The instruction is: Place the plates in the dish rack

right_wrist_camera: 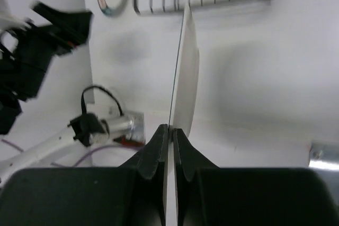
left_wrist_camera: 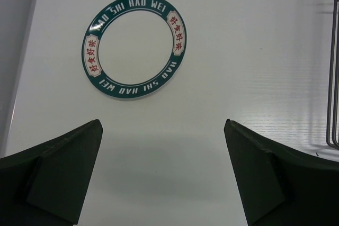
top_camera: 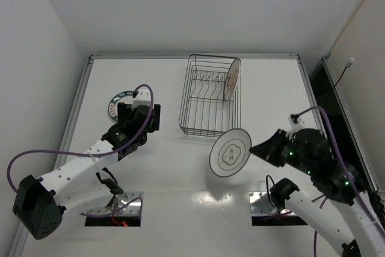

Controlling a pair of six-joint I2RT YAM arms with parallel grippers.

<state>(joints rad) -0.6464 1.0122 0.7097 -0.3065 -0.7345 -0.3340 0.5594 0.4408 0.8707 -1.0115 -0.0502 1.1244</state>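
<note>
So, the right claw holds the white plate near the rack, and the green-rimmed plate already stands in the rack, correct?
Not quite: the green-rimmed plate lies flat on the table, outside the rack, as the left wrist view shows. The right claw does hold the white plate near the rack.

The green-rimmed plate (left_wrist_camera: pixel 134 46) reads "HAO SHI HAO WEI" twice around its rim, plus red 好食好味 panels. On the white plate (top_camera: pixel 230 151) the centre mark is unreadable.
</note>
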